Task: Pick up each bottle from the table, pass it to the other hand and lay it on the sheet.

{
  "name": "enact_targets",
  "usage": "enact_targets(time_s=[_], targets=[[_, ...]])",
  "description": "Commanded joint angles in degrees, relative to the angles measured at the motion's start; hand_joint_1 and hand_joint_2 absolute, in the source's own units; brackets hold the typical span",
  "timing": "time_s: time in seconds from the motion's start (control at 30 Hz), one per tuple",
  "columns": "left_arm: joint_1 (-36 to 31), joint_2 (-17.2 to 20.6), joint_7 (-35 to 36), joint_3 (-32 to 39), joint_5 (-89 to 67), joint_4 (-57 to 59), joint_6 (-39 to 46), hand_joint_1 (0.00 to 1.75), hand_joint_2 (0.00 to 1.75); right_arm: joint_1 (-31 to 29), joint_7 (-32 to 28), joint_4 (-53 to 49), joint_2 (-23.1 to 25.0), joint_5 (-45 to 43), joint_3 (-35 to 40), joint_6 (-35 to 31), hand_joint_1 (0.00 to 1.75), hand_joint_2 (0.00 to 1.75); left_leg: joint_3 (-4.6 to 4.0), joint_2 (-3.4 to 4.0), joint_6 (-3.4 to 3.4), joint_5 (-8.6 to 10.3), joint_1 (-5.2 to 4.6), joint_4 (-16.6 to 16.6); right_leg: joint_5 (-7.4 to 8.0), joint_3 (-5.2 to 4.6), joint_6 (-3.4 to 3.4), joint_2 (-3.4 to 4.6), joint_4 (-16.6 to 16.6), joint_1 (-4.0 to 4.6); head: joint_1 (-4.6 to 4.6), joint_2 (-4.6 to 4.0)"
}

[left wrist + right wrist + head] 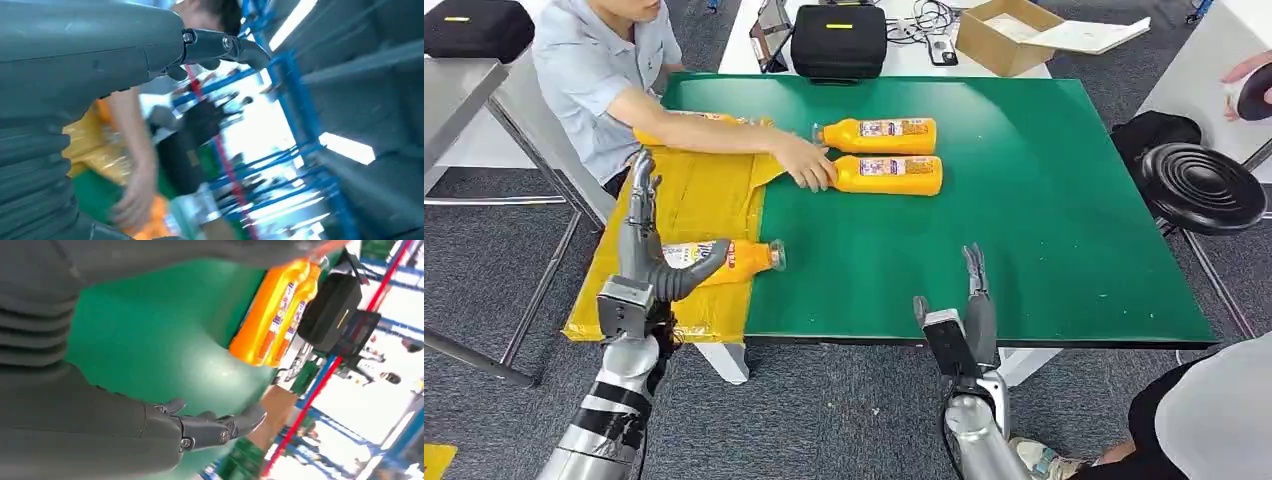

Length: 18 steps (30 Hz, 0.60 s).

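Observation:
An orange bottle [729,259] lies on the yellow sheet [699,205] at the table's left side, its cap pointing right. My left hand [646,245] stands beside it with fingers upright and apart and the thumb [220,45] stretched out over the bottle, gripping nothing. Two more orange bottles [879,135] [889,175] lie side by side on the green mat [1024,200], caps to the left; the right wrist view shows them too [270,315]. My right hand [972,300] hovers open at the table's front edge, fingers straight. A person's hand [809,168] touches the nearer bottle's neck.
The person sits at the far left corner, arm stretched across the sheet, with something orange [714,120] behind that arm. A black case [839,40] and a cardboard box [1004,35] stand beyond the mat. A black stool [1202,188] is at the right, another person [1214,420] at the lower right.

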Motion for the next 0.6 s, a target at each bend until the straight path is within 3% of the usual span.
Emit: enact_targets(time_s=[0.03,0.1,0.27,0.6], targets=[[1.6,-0.7,0.0,-1.6,1.7,-7.9,0.8,0.0,1.75,-6.8,0.0,12.7,-3.2,1.9,3.3,-0.8,0.0,1.75,0.2,0.02,-0.02,-0.06,0.04,0.0,-0.05,0.21,-0.07,0.01,0.0,0.05,0.0,0.0],[1.5,-1.0,-0.5,-1.5,2.7,-7.7,1.0,0.0,1.75,-7.1,0.0,13.7,-3.1,3.0,3.3,-1.5,0.0,1.75,0.13,0.0,-0.02,-0.01,0.01,0.0,-0.03,0.13,-0.04,0.0,0.0,0.03,-0.02,0.0],[2.2,-1.5,3.6,-4.5,11.7,-9.1,-3.4,0.0,1.75,-14.8,6.0,26.0,-5.8,15.7,3.3,-7.4,0.0,1.75,0.24,0.06,-0.01,-0.08,0.02,0.0,-0.07,0.25,-0.05,0.05,0.0,0.05,0.0,0.0],[1.4,-2.7,5.9,-9.0,11.0,-3.0,-0.1,0.0,1.75,-21.0,15.3,33.4,-7.7,26.2,5.0,-4.6,0.0,1.75,0.28,-0.06,-0.02,-0.06,-0.02,0.0,-0.09,0.3,-0.06,-0.07,0.0,-0.02,0.0,0.0]])
